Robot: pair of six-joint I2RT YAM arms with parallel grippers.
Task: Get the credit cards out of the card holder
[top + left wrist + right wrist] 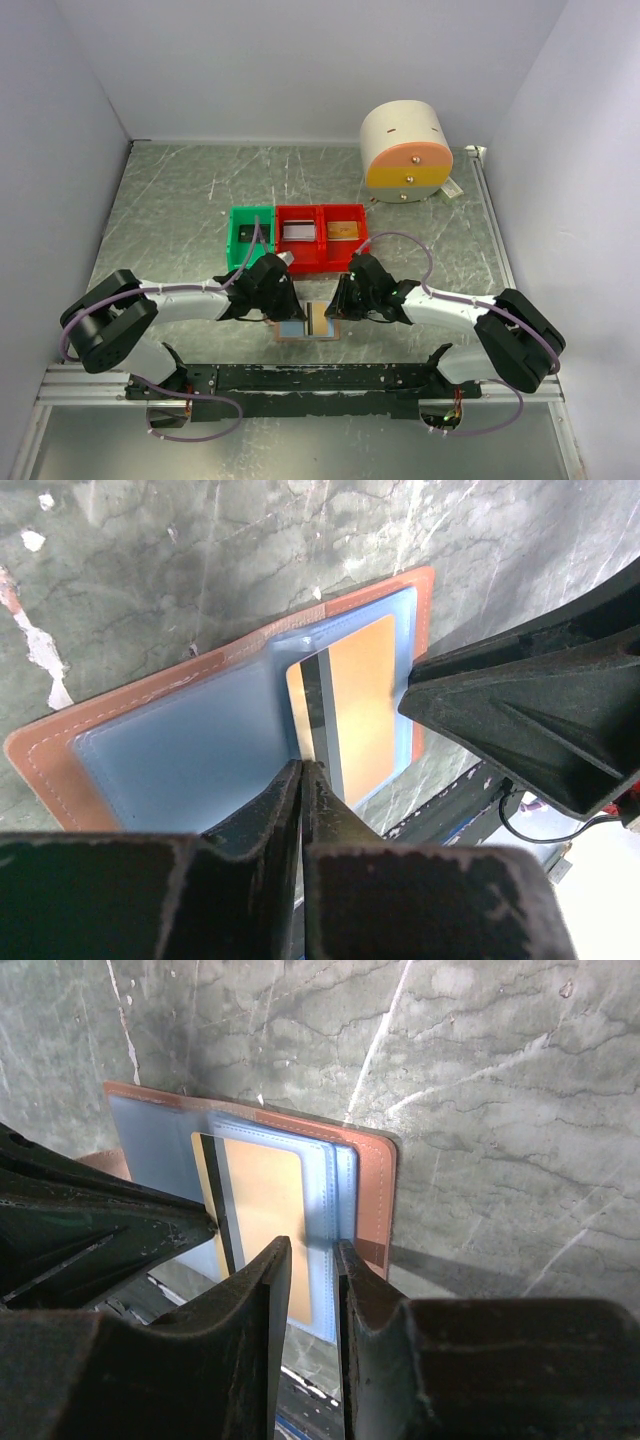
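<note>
Gold credit card (365, 705) pinched by left gripper (302, 768) at 9 o'clock; right gripper (312, 1252), 3 o'clock, clamps card holder (372, 1190).

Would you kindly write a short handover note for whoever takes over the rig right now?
Left gripper: shut on the gold card, which sits in a sleeve of the holder.
Right gripper: clamped on the open holder's edge.
Done: three binned cards, one each in the green bin and two red bins.
Left: pull the gold card out; no other card shows in the holder.
</note>
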